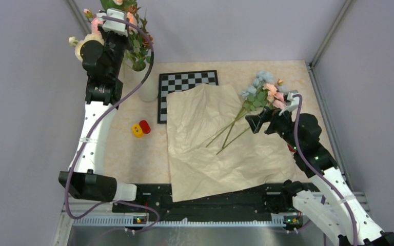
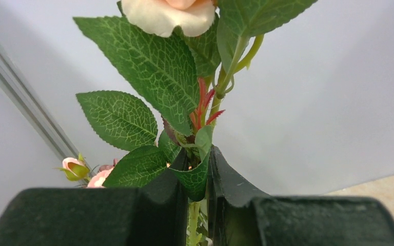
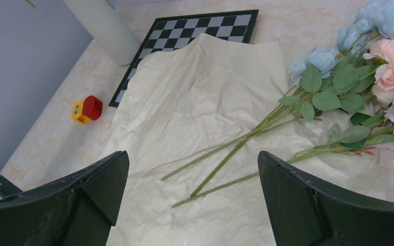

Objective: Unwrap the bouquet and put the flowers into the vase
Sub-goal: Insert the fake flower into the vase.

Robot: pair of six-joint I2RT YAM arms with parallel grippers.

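Stretching far to the upper left of the frame, the left tool [image 2: 197, 173] pinches a rose stem [image 2: 220, 87] above the vase [image 1: 148, 86]. The right arm is bent, and the right tool [image 1: 258, 122] gapes wide over the flowers [image 1: 260, 92] lying on paper [image 1: 210, 159] at centre right.

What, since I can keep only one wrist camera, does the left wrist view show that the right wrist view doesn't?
Only left wrist: the left gripper shut on a rose stem, with leaves and a cream rose above. Only right wrist: the open right gripper near the flowers lying on the unfolded paper, plus chessboard and vase. Both: the beige table and grey wall.
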